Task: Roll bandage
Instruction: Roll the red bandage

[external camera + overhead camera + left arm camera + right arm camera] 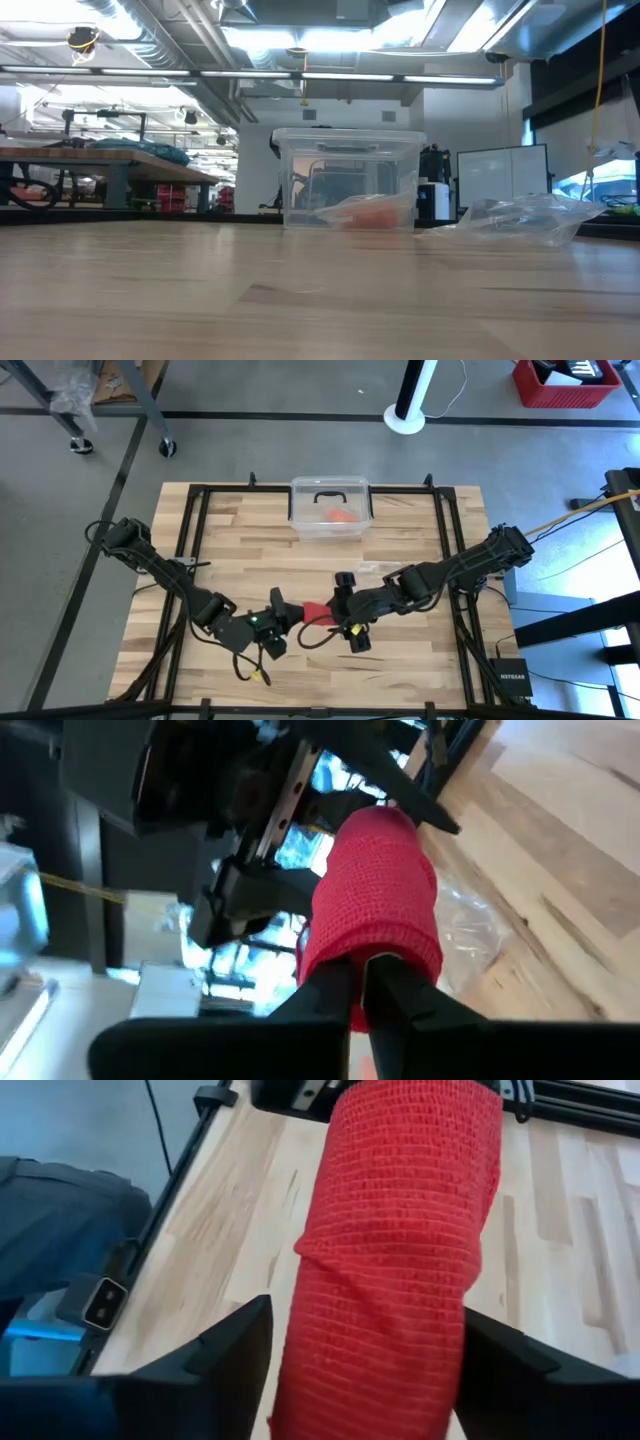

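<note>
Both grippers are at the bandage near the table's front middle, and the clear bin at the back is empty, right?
Not quite: the bin is not empty. The high view shows an orange-red lump inside it. The rest holds: the left gripper is shut on the red bandage, the right gripper's open fingers either side of it, front middle of the table.

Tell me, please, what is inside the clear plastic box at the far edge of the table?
Inside the clear box lies an orange-red lump, seen through the lid and the front wall. What kind of thing it is cannot be told.
</note>
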